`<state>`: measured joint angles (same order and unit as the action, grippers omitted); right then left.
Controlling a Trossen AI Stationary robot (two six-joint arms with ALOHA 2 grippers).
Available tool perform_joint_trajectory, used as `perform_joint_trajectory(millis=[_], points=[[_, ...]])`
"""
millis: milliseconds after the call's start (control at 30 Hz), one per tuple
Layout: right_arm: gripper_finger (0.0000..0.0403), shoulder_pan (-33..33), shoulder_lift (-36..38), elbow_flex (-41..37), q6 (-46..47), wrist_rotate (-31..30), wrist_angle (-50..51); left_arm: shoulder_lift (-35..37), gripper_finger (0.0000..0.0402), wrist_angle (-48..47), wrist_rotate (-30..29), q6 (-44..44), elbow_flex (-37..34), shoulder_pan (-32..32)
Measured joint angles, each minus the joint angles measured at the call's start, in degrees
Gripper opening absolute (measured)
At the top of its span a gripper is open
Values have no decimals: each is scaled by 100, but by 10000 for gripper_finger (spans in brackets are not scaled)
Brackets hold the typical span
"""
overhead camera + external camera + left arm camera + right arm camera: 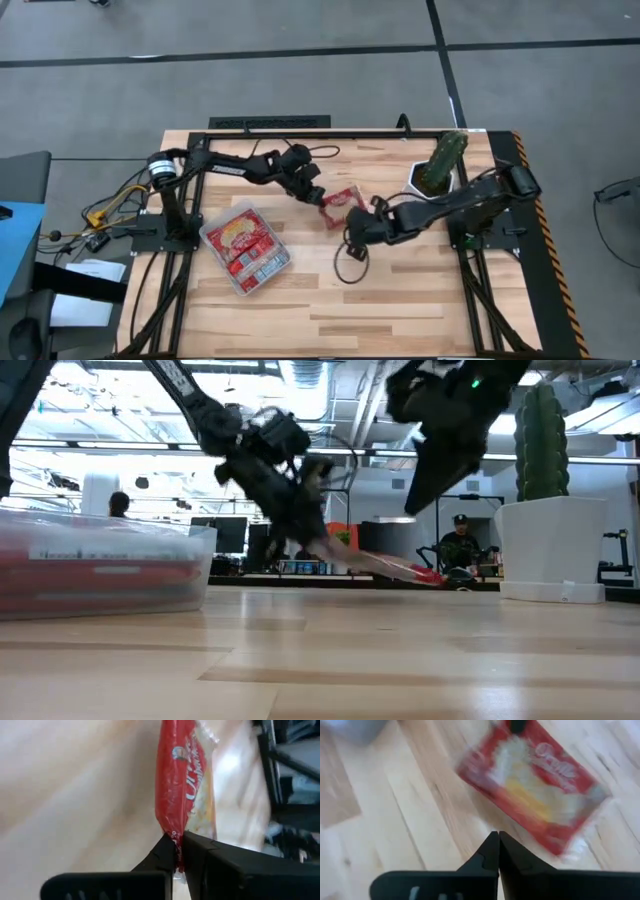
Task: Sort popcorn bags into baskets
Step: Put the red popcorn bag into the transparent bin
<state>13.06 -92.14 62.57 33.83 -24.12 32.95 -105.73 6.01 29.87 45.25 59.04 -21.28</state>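
A red popcorn bag (pixel 341 206) with a yellowish picture hangs over the middle of the table, with my left gripper (pixel 318 193) shut on it. In the left wrist view the bag (pixel 182 780) stretches away from the fingers. My right gripper (pixel 498 839) is shut and empty. It hovers just near-right of the bag (pixel 532 792), above the table (pixel 354 230). The clear plastic basket (pixel 245 247) stands on the table's left part, with several red bags lying flat inside it; it also shows in the low view (pixel 100 570). My left gripper pinches the popcorn bag between its two fingers by a short edge (pixel 176 851), the end nearest the left arm. The fingers slant down from the table's far left and lie along the bag. The bag (pixel 385 567) tilts down away from the fingers; its lower end (pixel 432 575) is a little above the tabletop.
A white pot with a green cactus (pixel 438 168) stands at the table's far right, also seen in the low view (pixel 550 545). A dark cable loop (pixel 349 266) hangs under my right arm. Bare wood lies along the near side (pixel 400 310). People sit in the room behind (pixel 458 550).
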Motion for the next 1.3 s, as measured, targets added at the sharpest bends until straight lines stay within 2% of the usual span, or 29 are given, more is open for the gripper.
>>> perform_joint_trajectory(millis=[167, 233, 400, 467, 600, 733, 900, 1133, 1300], points=[[22, 494, 330, -4, 690, -381, 475, 789, 2, -1299, 257, -295, 314, 0], [17, 697, 381, -16, 911, -497, 605, 1275, 1, -1877, 124, -432, 346, 5], [11, 1016, 280, -5, 1383, -775, 743, 2782, 1, -3880, -1025, -616, 346, 130], [17, 1060, 176, -9, 1572, -778, 724, 3394, 1, -4631, -1530, -443, 342, 245], [28, 1119, 16, -1, 1717, -818, 679, 4461, 0, -5773, -2644, 414, 343, 634], [24, 1123, -88, -9, 1675, -818, 644, 5267, 0, -6716, -3459, 1414, 343, 1145], [13, 1117, -87, -9, 1448, -826, 591, 5803, 0, -7518, -4041, 2505, 343, 1937], [28, 1117, -89, -9, 1433, -805, 577, 5959, 0, -7642, -4129, 3289, 219, 3142], [26, 1132, -89, -9, 1432, -748, 587, 6115, 0, -7905, -4500, 4341, -8, 4080]])
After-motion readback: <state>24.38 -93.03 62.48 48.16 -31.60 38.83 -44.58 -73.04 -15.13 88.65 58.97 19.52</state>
